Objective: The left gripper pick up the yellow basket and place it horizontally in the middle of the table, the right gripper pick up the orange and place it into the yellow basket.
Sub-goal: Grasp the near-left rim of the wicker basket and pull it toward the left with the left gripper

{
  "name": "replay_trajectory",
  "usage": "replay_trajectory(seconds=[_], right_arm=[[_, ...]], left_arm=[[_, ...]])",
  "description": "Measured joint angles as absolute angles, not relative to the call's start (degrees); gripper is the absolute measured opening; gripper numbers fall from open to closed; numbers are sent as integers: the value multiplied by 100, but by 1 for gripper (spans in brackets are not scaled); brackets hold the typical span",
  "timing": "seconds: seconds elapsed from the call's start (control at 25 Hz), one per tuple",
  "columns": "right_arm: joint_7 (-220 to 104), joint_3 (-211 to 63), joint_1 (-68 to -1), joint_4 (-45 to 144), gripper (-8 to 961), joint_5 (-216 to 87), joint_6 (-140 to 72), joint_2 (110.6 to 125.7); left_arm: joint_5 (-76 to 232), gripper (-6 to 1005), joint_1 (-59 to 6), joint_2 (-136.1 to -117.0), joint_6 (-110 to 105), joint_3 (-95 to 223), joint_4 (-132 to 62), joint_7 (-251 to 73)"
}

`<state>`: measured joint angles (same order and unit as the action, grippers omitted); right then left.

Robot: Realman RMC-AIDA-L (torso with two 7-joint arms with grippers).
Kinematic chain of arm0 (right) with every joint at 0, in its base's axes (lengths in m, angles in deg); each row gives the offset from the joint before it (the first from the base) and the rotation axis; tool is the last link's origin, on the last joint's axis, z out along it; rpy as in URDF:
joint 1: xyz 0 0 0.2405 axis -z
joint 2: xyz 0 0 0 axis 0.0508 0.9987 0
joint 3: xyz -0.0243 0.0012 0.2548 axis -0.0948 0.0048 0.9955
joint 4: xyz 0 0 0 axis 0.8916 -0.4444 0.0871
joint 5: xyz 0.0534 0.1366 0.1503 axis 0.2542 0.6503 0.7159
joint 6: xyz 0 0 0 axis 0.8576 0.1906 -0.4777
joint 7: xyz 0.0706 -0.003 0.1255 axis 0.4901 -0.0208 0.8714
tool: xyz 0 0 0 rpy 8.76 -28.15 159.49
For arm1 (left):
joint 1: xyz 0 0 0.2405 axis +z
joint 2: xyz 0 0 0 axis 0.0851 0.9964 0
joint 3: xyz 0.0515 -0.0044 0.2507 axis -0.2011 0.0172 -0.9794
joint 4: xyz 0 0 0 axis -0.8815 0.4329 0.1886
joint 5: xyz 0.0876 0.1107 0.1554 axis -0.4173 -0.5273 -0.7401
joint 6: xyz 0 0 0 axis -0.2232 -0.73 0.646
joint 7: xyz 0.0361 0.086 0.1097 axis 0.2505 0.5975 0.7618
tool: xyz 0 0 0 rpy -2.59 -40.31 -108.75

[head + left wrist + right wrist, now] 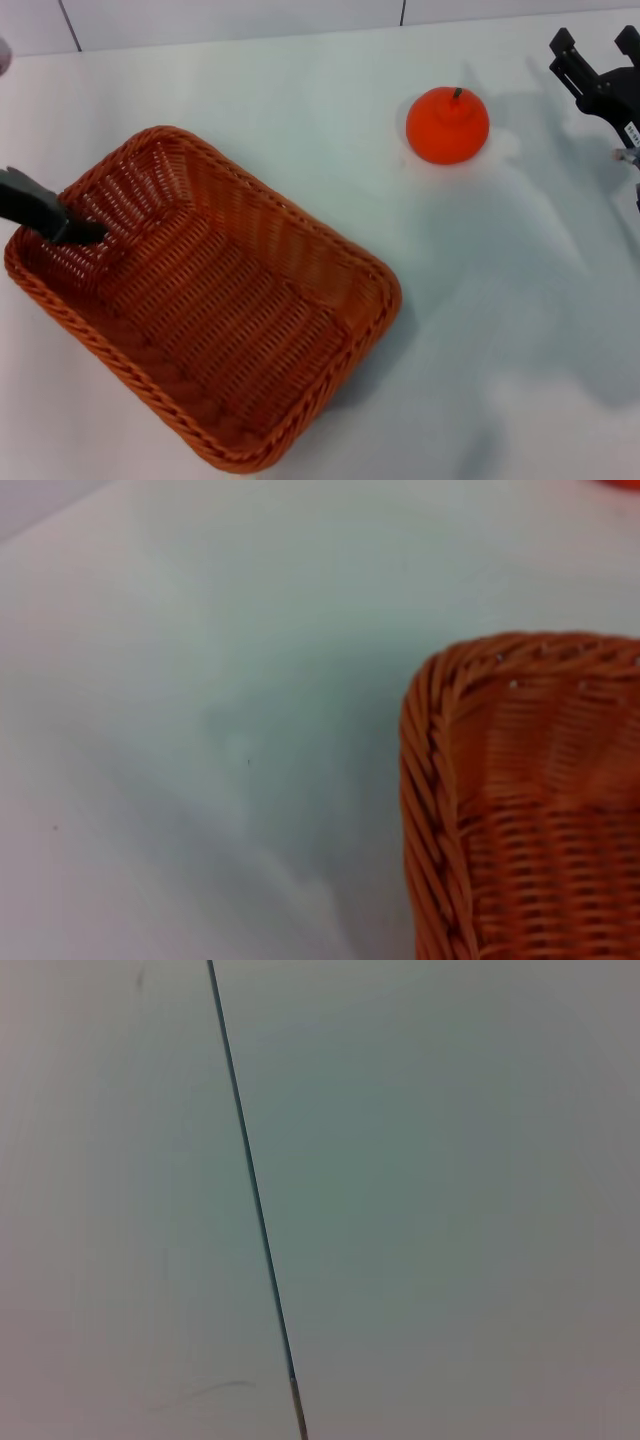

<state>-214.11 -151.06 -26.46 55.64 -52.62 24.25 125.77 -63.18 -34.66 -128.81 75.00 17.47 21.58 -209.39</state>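
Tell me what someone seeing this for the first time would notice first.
The orange-brown basket dominates, lying askew on the near left of the table, with the left gripper reaching in over its left rim. Next comes the orange, sitting alone farther back on the right, apart from the right gripper at the far right edge.

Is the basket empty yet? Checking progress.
Empty: the orange-brown basket shows bare weave; the orange sits apart on the table.
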Motion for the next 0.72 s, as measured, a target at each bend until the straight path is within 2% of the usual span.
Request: replay_trajectory(seconds=[0.16, 0.4, 0.72], right_arm=[[-21411, -15106, -2648, 5564, 939, -5262, 2427, 12577], [-21411, -15106, -2654, 5564, 939, -5262, 2415, 12577], [-21411, -15106, -2654, 5564, 939, -5262, 2398, 12577]], left_arm=[[-6568, 302, -3433, -13013, 7394, 1693, 2313, -20942], [-6568, 218, -3387, -13055, 7387, 1736, 2518, -20970], [-6605, 197, -3424, -13071, 7472, 1762, 2550, -21090]])
